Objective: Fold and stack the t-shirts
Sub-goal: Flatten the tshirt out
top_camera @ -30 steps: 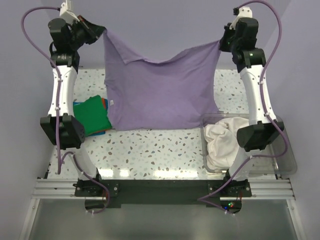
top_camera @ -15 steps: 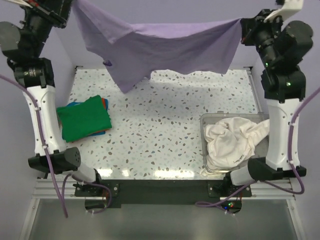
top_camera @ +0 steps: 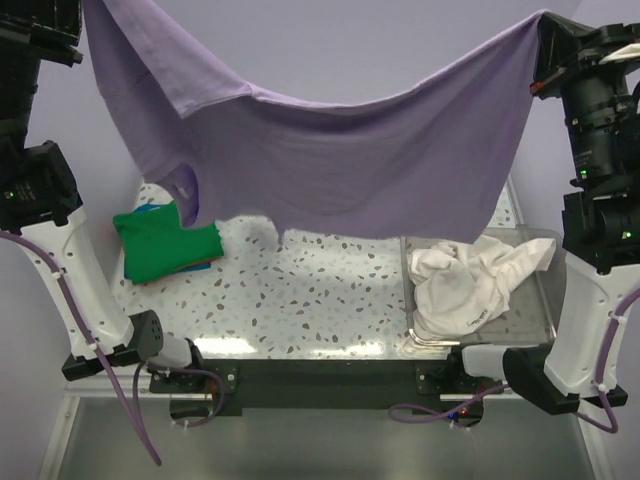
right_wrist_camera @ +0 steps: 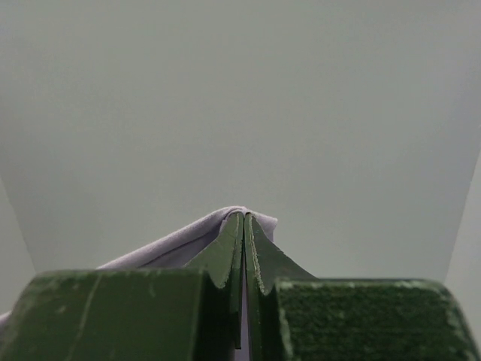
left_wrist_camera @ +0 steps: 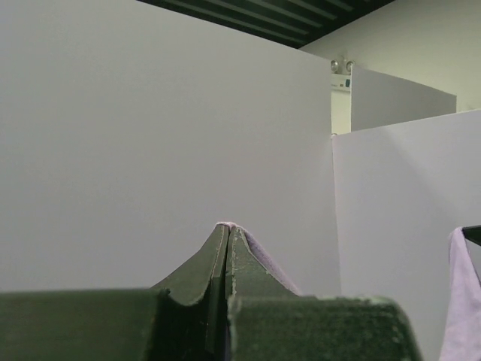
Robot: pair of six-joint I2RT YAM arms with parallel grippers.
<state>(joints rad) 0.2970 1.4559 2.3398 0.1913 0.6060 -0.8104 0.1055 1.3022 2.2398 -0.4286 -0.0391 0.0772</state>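
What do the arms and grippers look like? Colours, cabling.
The left arm and right arm match: white links, black joint housings, purple cables looping from the bases. The left gripper and right gripper are dark green, tapering to thin tips.

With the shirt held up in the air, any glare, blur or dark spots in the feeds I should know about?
Top external: evenly lit, lavender t-shirt crisp; white glare patches on the near edge of the table and the near corner of the clear bin. Left wrist: left end effector dark and soft up close, wall behind flat-lit. Right wrist: same, right end effector slightly blurred.
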